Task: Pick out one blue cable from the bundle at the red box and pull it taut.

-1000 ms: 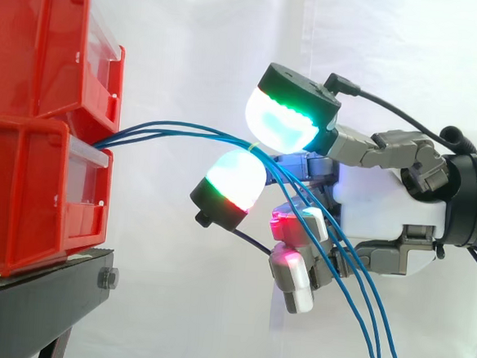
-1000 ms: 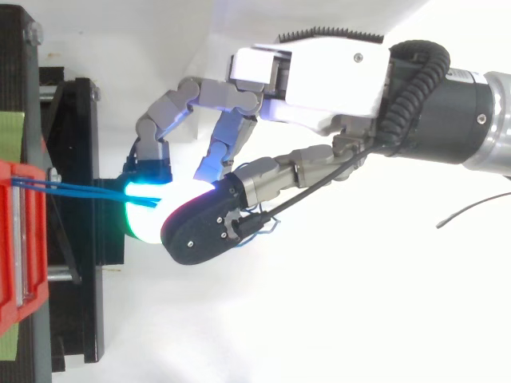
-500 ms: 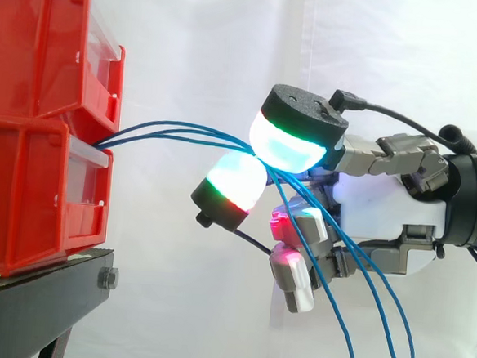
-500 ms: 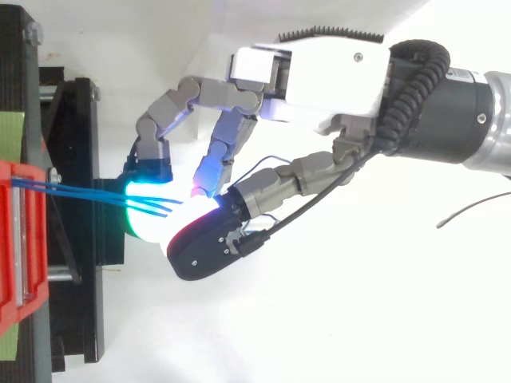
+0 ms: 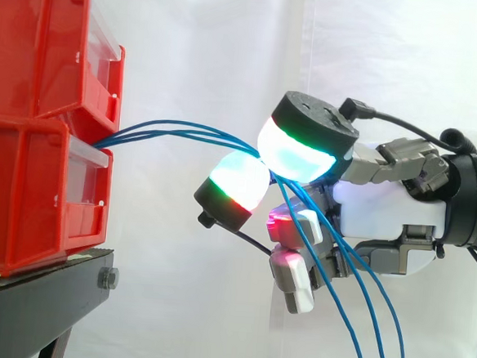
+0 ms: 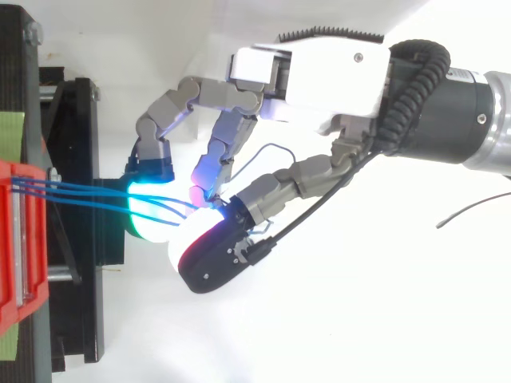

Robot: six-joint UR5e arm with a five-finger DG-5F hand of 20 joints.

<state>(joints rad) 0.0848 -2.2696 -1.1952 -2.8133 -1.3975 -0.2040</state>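
Three thin blue cables (image 5: pixel 176 129) leave the gap between the two stacked red bins (image 5: pixel 32 197) and arc right to my hand (image 5: pixel 391 214). There they run between the cyan-green thumb pad (image 5: pixel 302 151) and a green-and-red fingertip (image 5: pixel 236 185), then hang down to the lower right. The hand's fingers are curled, with the thumb pressing the cables against that fingertip. In the top view the cables (image 6: pixel 80 191) fan out from the red bin (image 6: pixel 16 239) and disappear under the thumb of the hand (image 6: pixel 319 72).
The red bins stand on a black stand (image 5: pixel 42 288) at the left, before a white curtain. Two more curled fingers with red and white pads (image 5: pixel 291 273) sit below the pinch. Open space lies right of the bins around the hand.
The thumb pad has come down and to the right onto the cables, closing against the fingertip. The cables have spread apart in the top view, and their hanging parts have shifted.
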